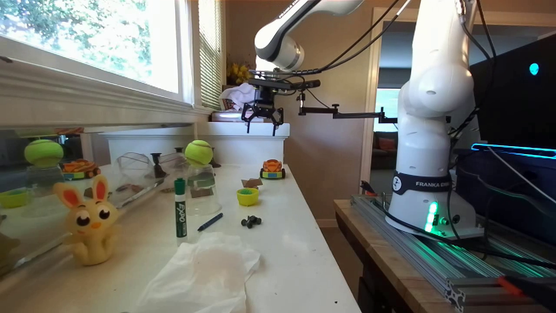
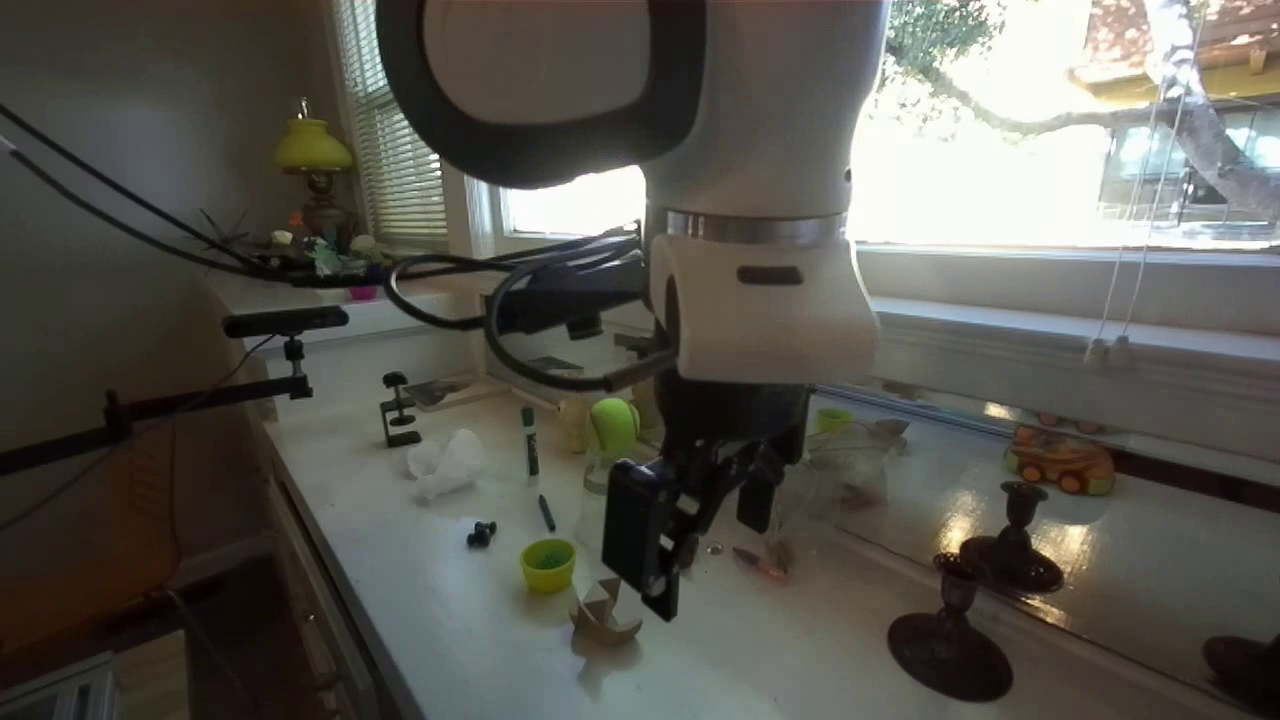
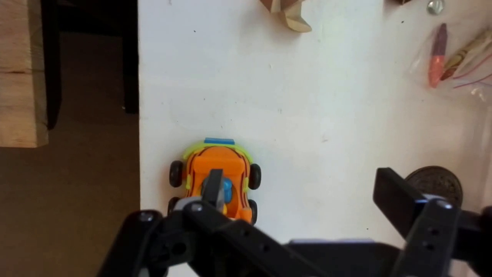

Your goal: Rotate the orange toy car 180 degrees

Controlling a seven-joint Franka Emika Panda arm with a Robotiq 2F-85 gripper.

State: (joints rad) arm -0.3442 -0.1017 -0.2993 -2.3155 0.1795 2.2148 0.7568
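Observation:
The orange toy car stands on its wheels at the far end of the white counter, near its edge, in an exterior view. Its lime bumper with a blue plate faces that camera. From above, the wrist view shows the car at lower left, bumper toward the top of the picture. One finger covers part of its seat and rear. My gripper hangs well above the counter, jaws wide apart, nothing between them. Only a mirror reflection of the car shows in an exterior view, where the gripper also appears open.
The counter edge runs close beside the car. A folded cardboard piece and a yellow-green cup stand nearby. Dark candle holders and a plastic bag lie toward the mirror side. A tennis ball tops a clear cup.

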